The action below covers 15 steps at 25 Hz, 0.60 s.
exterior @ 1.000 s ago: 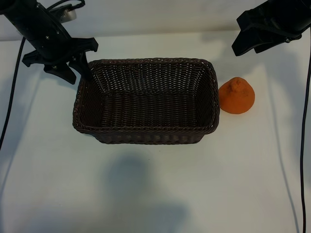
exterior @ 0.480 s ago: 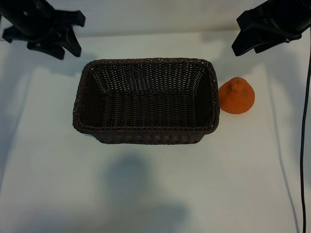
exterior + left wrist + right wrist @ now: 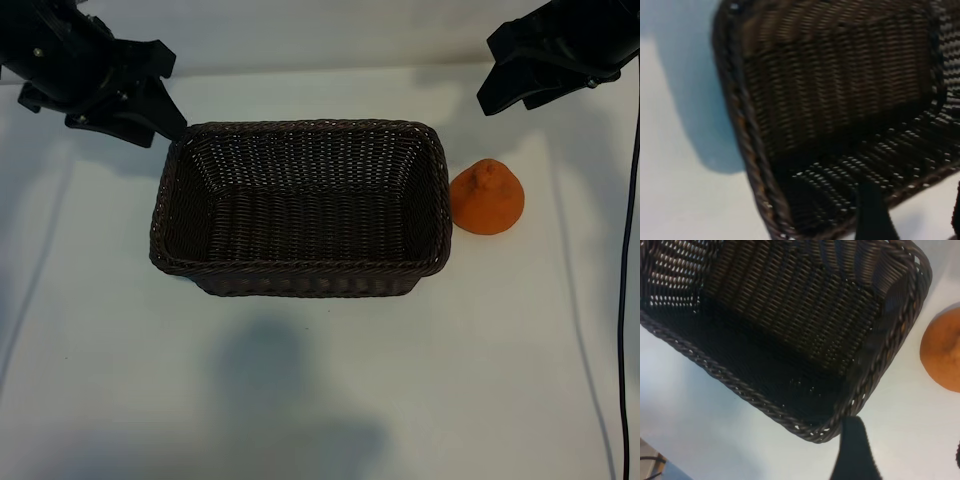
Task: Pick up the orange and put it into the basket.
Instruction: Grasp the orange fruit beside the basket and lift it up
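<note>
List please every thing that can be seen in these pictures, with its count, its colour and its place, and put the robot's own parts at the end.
wicker basket: one, dark brown, middle of the table, nothing inside it.
orange: one, matte orange, on the table just beside the basket's right end, stem knob up.
table: one, white, under everything.
cable: black, along the table's right edge.
left claw: one, black, open, above the table near the basket's far left corner, holding nothing.
right claw: one, black, open, raised at the far right, beyond the orange, holding nothing.
</note>
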Each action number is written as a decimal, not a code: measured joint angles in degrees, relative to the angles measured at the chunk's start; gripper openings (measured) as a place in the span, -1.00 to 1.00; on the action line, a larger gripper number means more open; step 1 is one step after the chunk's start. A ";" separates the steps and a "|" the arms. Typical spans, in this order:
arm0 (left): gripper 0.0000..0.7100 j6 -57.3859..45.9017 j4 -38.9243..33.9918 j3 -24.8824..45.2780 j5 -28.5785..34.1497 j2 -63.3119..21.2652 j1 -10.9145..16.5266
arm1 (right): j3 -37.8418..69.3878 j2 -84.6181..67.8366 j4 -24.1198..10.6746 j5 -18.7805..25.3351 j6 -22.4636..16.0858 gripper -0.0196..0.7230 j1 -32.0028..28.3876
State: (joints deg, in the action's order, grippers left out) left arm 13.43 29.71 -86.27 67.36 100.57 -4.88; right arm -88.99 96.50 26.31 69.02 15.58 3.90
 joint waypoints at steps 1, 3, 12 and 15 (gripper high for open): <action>0.21 0.52 1.08 0.49 0.00 -0.65 0.30 | 0.00 0.00 0.00 0.00 0.00 0.33 0.00; 0.21 1.38 2.35 1.46 0.00 -2.06 1.23 | 0.00 0.00 0.00 0.05 0.00 0.33 0.00; 0.21 1.84 3.06 7.08 0.00 -7.53 6.71 | 0.00 0.00 0.00 0.00 0.00 0.33 0.00; 0.21 1.91 3.13 7.13 0.00 -7.82 6.73 | 0.00 0.00 0.00 0.00 0.00 0.33 0.00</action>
State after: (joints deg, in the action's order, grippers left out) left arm 15.33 32.84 -79.14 67.36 92.75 1.85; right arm -88.99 96.50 26.31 69.01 15.58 3.90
